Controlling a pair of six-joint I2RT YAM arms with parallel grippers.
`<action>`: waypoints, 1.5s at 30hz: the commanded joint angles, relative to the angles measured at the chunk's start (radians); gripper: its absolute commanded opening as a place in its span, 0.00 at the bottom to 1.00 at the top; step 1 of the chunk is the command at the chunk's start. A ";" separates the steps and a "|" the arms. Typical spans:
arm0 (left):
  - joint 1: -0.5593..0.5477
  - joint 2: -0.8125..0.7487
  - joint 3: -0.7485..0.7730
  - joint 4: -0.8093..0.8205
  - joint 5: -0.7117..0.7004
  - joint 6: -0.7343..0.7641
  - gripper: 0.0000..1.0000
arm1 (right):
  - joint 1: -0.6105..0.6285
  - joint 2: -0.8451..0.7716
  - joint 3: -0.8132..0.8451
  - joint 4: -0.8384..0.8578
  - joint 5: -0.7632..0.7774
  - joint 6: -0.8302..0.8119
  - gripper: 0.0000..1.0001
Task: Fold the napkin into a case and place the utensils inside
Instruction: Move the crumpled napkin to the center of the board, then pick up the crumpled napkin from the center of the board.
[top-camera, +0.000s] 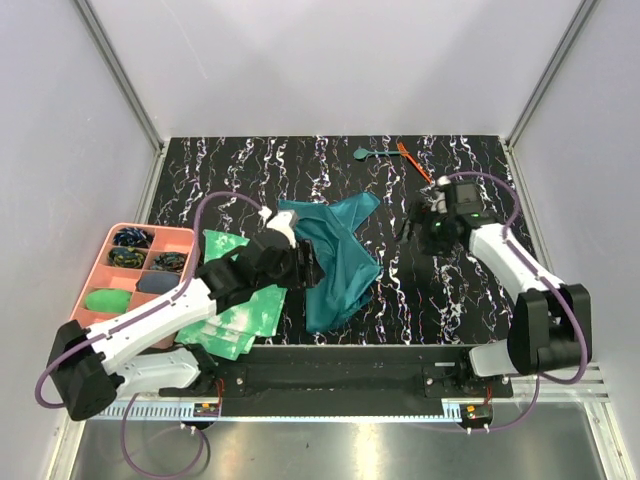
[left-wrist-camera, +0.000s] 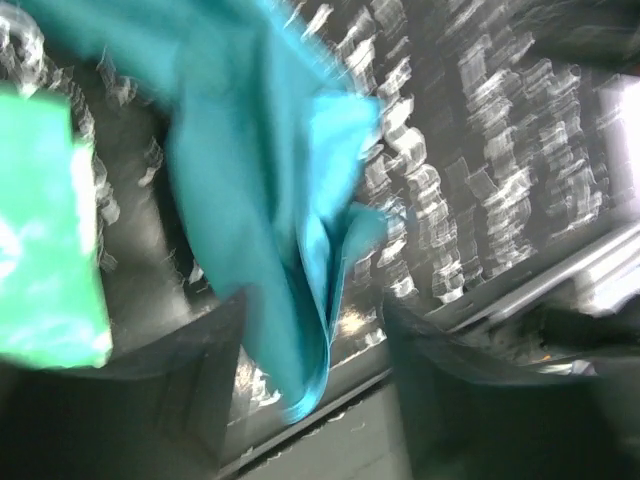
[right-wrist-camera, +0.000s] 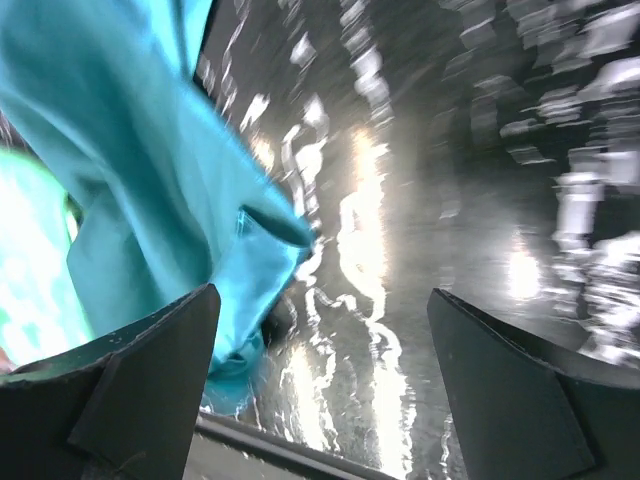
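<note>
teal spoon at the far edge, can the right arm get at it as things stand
Probably yes: the teal spoon lies on bare table past the right arm, whose fingers are open and empty. Only the orange utensil lies nearby, and the napkin sits off to the side.

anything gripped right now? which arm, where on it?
Nothing gripped, as far as the blurred wrist views show. Left gripper is open and empty above the napkin. Right gripper is open and empty beside the napkin.

place: robot lab cell | signs: white panel walls (top-camera: 330, 60), aluminium frame posts (top-camera: 120, 75), 2 table-mounted arms (top-camera: 160, 315)
</note>
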 joint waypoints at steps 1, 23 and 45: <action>0.001 0.013 0.003 0.050 0.012 0.116 0.81 | 0.136 0.048 -0.021 0.062 -0.039 -0.025 0.93; -0.192 0.530 0.152 0.230 0.060 0.131 0.67 | 0.173 0.266 -0.191 0.452 -0.231 0.275 0.66; -0.212 0.273 0.245 0.077 -0.049 0.294 0.00 | 0.086 -0.018 -0.015 0.243 -0.169 0.259 0.00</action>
